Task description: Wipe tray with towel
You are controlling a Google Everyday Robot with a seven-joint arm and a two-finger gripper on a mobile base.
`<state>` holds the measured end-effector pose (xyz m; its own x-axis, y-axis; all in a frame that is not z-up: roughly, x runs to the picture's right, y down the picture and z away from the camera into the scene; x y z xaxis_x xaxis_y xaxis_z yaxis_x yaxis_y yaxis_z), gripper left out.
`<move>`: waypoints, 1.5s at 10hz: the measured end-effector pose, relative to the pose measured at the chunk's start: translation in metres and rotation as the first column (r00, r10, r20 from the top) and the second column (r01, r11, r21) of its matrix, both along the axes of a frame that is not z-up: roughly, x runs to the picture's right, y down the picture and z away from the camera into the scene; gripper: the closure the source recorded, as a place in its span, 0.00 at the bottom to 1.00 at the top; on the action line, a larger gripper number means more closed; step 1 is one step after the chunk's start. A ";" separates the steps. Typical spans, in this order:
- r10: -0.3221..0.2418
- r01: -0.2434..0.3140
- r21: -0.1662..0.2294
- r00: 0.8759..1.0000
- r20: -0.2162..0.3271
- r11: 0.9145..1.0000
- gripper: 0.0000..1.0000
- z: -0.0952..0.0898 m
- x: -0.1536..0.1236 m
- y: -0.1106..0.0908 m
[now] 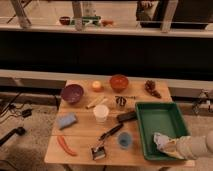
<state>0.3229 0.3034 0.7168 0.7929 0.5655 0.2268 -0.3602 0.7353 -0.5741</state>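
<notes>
A green tray (167, 117) sits at the right end of the wooden table (80, 135). A whitish crumpled towel (162, 142) lies on the tray floor in its front left corner. My gripper (166, 145) is at the end of the pale arm (195, 147), which comes in from the lower right. It is wrapped in the towel and presses it against the tray bottom. The fingers are hidden by the cloth.
Left of the tray stand a blue cup (124, 140), a black-handled brush (111, 132), a dark block (126, 116), a white cup (101, 113) and a small metal cup (120, 102). Further off are a purple bowl (72, 93), an orange bowl (119, 81), a blue sponge (66, 120) and a red chili (65, 145).
</notes>
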 end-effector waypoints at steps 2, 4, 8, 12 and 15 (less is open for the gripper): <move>0.024 -0.024 -0.013 0.999 -0.026 1.000 1.00 0.007 0.023 0.001; 0.039 -0.040 -0.016 0.997 -0.061 0.999 1.00 0.026 0.046 -0.008; 0.034 -0.033 0.009 0.992 -0.123 0.999 1.00 0.068 0.060 -0.053; -0.015 0.022 0.059 0.992 -0.127 0.998 1.00 0.089 0.029 -0.096; -0.025 0.037 0.075 0.989 -0.148 0.996 1.00 0.106 0.024 -0.122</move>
